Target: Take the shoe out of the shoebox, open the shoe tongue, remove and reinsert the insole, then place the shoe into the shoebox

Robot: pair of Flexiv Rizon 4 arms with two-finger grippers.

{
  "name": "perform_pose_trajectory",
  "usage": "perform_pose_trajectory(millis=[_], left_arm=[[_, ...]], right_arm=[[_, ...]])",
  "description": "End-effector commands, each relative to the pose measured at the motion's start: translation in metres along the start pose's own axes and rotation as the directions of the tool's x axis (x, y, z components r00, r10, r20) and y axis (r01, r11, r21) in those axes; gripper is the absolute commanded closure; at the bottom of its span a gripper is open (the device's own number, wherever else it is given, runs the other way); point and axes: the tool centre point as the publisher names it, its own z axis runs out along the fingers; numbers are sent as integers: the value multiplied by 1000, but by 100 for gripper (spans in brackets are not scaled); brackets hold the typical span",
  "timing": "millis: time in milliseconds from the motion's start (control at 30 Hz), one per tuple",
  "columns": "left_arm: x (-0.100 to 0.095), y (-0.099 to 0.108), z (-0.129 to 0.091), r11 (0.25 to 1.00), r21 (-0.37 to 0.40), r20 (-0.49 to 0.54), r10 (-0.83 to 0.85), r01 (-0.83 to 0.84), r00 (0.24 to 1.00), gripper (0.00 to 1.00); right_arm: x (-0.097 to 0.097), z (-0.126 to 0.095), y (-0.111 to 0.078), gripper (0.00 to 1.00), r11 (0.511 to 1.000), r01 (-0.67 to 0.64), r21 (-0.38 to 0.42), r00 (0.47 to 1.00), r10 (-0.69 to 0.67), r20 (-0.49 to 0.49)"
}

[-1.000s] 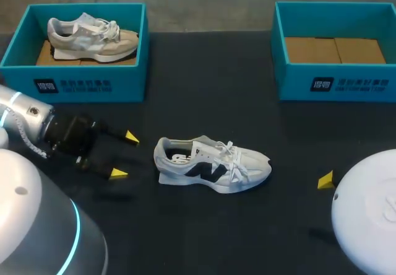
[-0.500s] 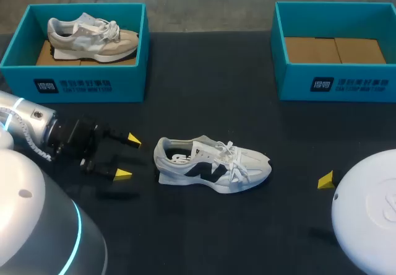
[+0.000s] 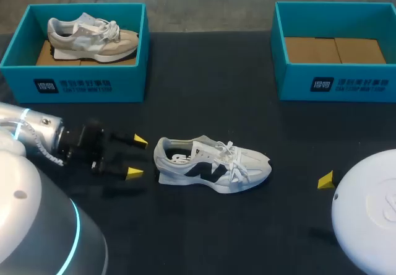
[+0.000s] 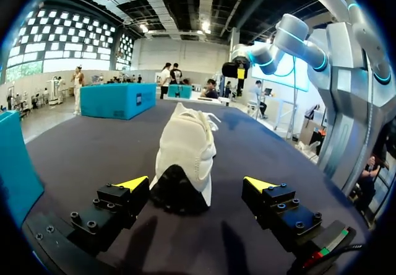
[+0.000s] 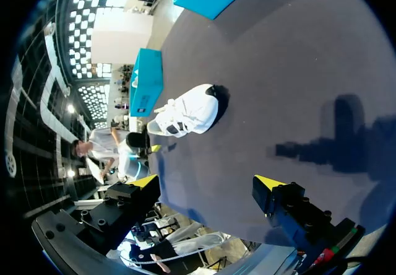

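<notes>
A white sneaker with a dark side mark (image 3: 211, 163) lies on its sole in the middle of the dark table, heel toward my left arm. My left gripper (image 3: 137, 157) is open just left of the heel, a small gap away. In the left wrist view the sneaker's heel (image 4: 184, 170) sits right ahead of the left gripper (image 4: 196, 184), centred between the spread fingers and touching neither. My right gripper (image 5: 208, 182) is open with nothing in it, far from the sneaker (image 5: 187, 110); only one yellow tip (image 3: 325, 180) shows in the head view. An empty teal shoebox (image 3: 335, 51) stands at the back right.
A second teal shoebox (image 3: 74, 80) at the back left holds a beige sneaker (image 3: 91, 38). The empty box at the back right has a brown cardboard floor (image 3: 334, 49).
My left gripper has moved right toward the sneaker's heel, staying open. The sneaker and my right arm have not moved.
</notes>
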Motion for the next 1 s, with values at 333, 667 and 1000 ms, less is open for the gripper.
perform_pose_trajectory(millis=[333,667,1000], left_arm=[[-18,11,24,1000,-26,-7,0,0,1000,0],[-26,15,37,1000,-14,-17,6,-7,1000,0],[-23,11,45,1000,-12,-31,21,-21,999,0]], right_arm=[[1,0,-2,0,1000,0,-4,1000,0,3],[1,0,-2,0,1000,0,-4,1000,0,3],[1,0,-2,0,1000,0,-4,1000,0,3]])
